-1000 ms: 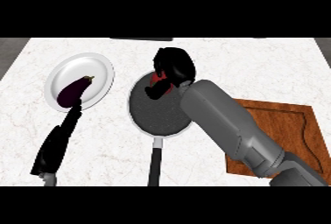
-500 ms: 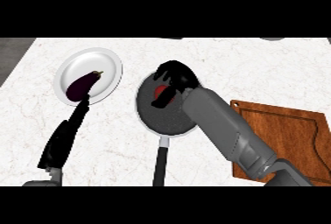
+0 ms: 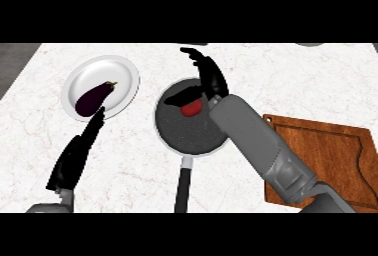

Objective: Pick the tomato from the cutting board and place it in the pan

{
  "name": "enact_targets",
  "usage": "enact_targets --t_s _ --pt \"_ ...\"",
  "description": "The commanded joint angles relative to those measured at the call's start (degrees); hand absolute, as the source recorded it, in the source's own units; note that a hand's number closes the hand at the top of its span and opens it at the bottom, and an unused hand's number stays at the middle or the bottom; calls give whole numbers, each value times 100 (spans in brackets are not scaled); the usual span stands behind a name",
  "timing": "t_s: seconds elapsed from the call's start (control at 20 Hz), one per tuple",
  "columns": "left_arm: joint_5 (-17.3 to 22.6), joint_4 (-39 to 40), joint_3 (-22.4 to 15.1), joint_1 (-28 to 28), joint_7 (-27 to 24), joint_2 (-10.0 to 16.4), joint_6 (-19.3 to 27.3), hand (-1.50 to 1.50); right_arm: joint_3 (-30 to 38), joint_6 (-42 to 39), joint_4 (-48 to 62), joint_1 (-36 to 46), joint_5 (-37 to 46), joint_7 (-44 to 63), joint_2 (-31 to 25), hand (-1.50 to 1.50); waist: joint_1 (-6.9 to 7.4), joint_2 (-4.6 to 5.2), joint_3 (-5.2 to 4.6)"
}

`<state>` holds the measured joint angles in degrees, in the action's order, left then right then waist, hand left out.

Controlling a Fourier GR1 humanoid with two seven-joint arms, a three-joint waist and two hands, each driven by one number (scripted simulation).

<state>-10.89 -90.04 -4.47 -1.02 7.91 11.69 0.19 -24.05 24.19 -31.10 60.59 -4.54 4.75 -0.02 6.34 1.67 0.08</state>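
I see the tomato (image 3: 192, 108) sitting in the pan (image 3: 188, 136), right hand (image 3: 212, 82) over it with fingers straight and spread, left hand (image 3: 74, 155) flat by the eggplant (image 3: 94, 97) plate (image 3: 111, 70).

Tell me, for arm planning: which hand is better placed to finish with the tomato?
Right: the right hand is over the pan, tomato beside its wrist; the left hand lies by the plate.

Tomato (image 3: 192, 108) partly hidden behind the right hand.
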Motion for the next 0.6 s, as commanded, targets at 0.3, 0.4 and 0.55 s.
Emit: enact_targets --t_s 0.3,0.4,0.55 --pt "37 -158 217 187 114 52 78 0 1226 1135 667 134 -779 -926 -108 -150 -379 -89 -3" --pt "230 0 474 225 -83 229 -81 0 1472 989 679 -10 -905 -1381 -277 -150 -427 -92 -5" --pt "235 -248 457 341 144 157 -40 0 1637 298 703 -333 -958 -1845 -864 -150 -496 -125 -3"
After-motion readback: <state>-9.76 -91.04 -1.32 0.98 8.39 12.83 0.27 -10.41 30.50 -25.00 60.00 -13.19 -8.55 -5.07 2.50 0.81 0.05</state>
